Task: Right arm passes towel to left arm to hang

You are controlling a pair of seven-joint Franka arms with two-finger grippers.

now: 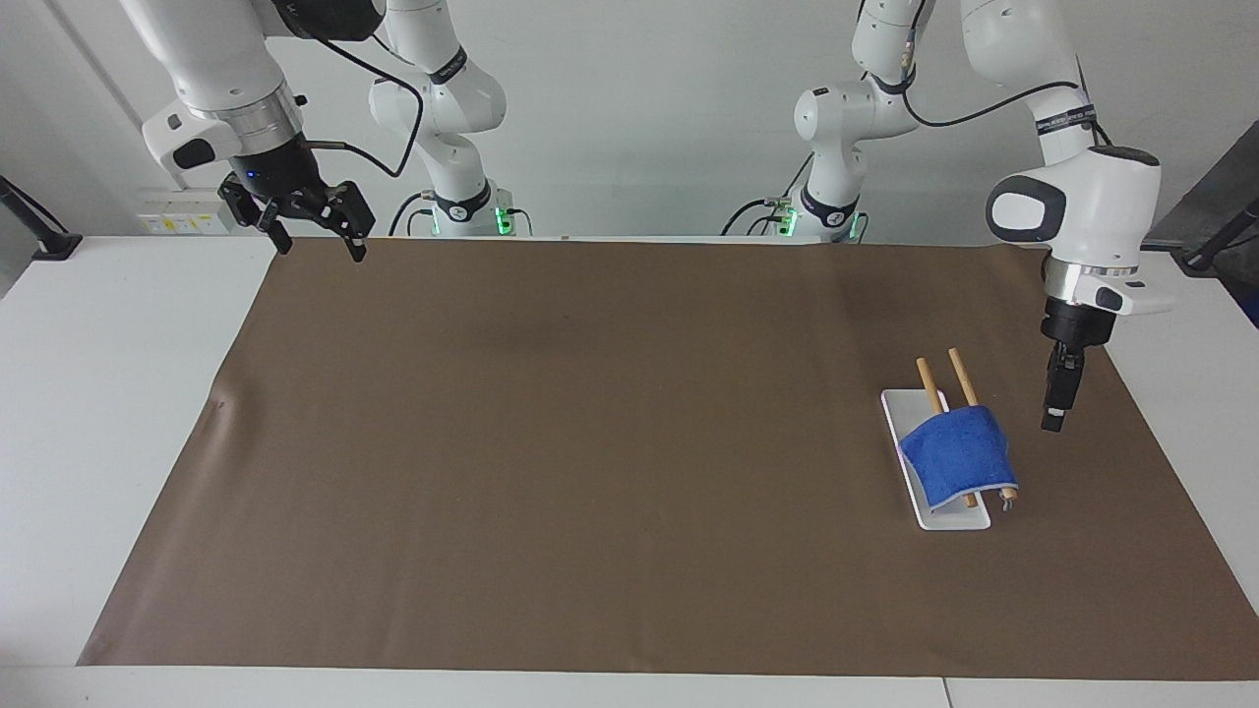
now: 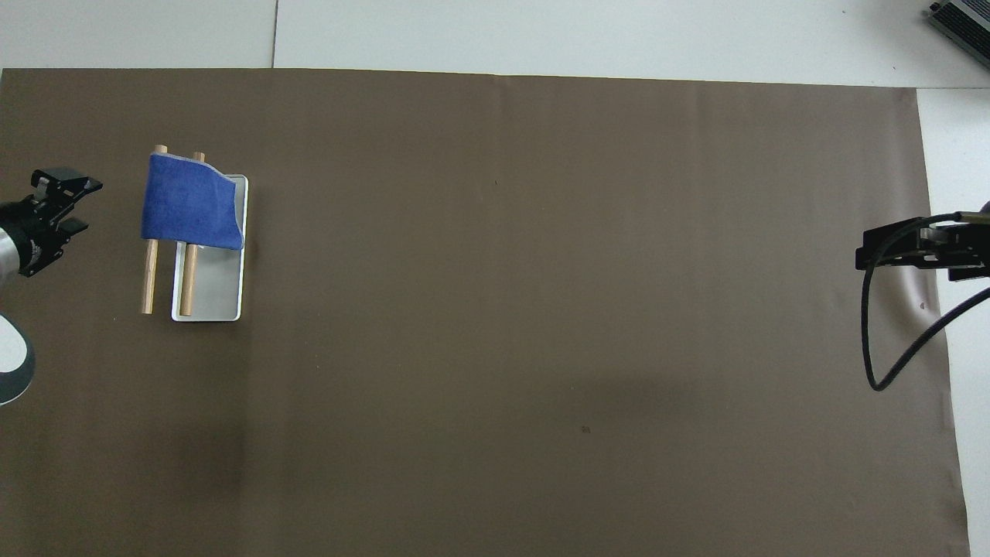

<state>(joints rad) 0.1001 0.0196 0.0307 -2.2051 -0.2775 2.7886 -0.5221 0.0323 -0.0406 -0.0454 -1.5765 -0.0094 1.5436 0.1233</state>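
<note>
The blue towel (image 1: 959,447) (image 2: 189,201) hangs draped over the two wooden rods (image 1: 959,374) of a small rack on a white base (image 1: 952,517) (image 2: 213,294), toward the left arm's end of the table. My left gripper (image 1: 1052,421) (image 2: 81,203) hovers over the brown mat just beside the rack, pointing down, open and holding nothing, clear of the cloth. My right gripper (image 1: 317,236) waits raised above the mat's corner at the right arm's end, open and empty.
A brown mat (image 1: 590,442) covers most of the white table. A black cable (image 2: 889,340) loops down from the right arm's wrist. Dark equipment (image 2: 963,19) sits at a far table corner.
</note>
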